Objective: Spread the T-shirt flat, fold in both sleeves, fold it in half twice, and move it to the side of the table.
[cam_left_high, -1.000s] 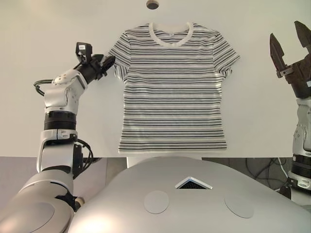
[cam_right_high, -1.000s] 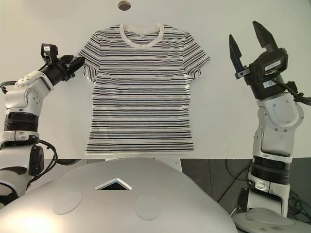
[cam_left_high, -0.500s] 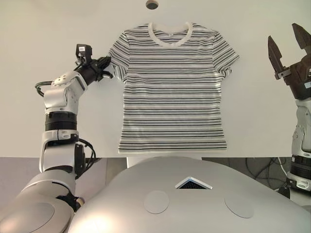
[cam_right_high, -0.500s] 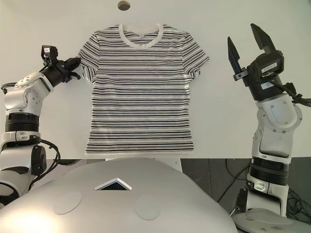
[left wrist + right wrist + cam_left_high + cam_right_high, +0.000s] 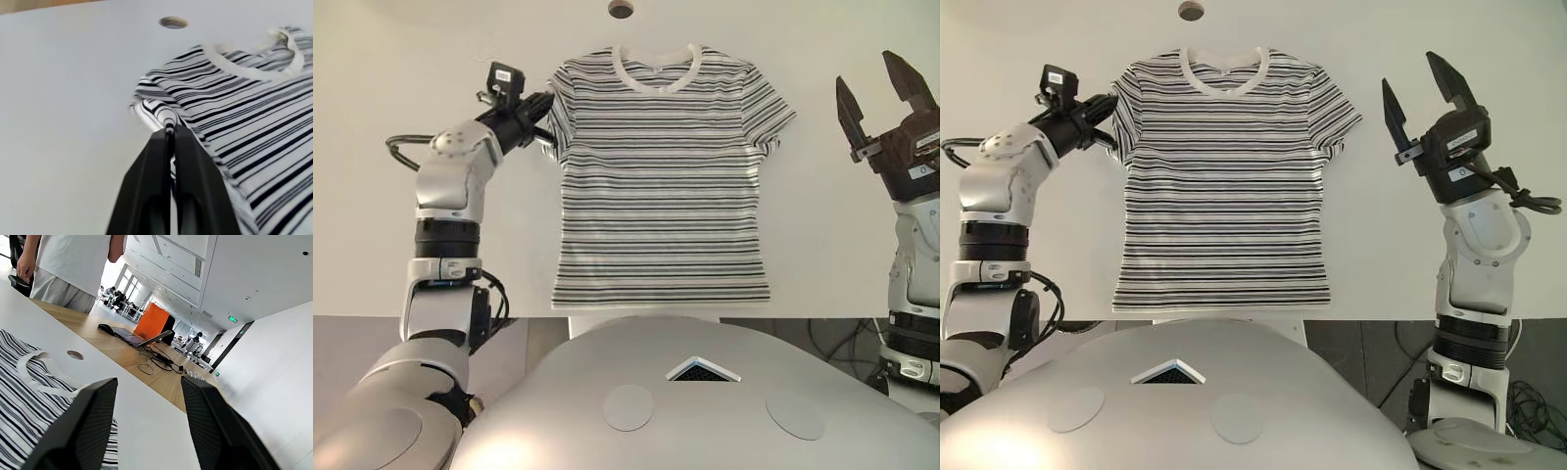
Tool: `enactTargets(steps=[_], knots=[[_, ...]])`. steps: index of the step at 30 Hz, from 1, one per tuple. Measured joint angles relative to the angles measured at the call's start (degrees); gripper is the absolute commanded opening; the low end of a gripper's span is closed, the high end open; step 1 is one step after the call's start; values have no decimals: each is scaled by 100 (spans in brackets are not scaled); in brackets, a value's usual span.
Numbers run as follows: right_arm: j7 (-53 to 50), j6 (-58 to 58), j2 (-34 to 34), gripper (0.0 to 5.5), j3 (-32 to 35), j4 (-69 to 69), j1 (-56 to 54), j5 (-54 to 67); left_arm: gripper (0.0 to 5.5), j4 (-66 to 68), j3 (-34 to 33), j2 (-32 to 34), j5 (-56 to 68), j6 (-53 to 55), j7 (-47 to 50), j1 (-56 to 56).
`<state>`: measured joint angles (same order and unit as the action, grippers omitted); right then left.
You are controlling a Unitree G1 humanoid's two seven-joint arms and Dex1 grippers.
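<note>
A black-and-white striped T-shirt lies flat on the white table, collar toward the far edge. My left gripper is shut on the hem of the shirt's left sleeve, which is lifted off the table and drawn in against the shirt's side. The shirt's right sleeve still lies spread out. My right gripper stands open in the air to the right of that sleeve, fingers pointing level toward the far edge, nothing between them; its two dark fingers frame the tabletop and the room beyond in the right wrist view.
A round cable hole sits in the table just beyond the collar. The table's front edge runs close below the shirt's hem. Bare tabletop lies on both sides of the shirt.
My left gripper has risen and moved toward the shirt, drawing the left sleeve inward. My right gripper has drifted a little to the left, still open.
</note>
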<state>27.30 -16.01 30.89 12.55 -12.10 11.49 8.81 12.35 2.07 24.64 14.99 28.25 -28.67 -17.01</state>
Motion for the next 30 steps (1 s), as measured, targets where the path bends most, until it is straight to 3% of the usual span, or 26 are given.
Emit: enactTargets(steps=[6,14,21,24,30], knots=[[-28,-22,-42,243,-20,-1,10,-4,1,-182,693,-432,-403,246,33,-131],[-60,-20,-225,243,65,3,14,32,1,-455,753,-762,-443,780,107,-395],[-65,-37,-309,243,-102,147,16,-155,119,-480,801,-983,-447,939,102,-412],[-161,52,-300,243,-146,470,30,-389,123,-502,893,-979,-456,981,38,-411],[-528,1101,-287,243,-222,1413,-122,-878,123,-2506,741,-840,773,1824,-874,-1]])
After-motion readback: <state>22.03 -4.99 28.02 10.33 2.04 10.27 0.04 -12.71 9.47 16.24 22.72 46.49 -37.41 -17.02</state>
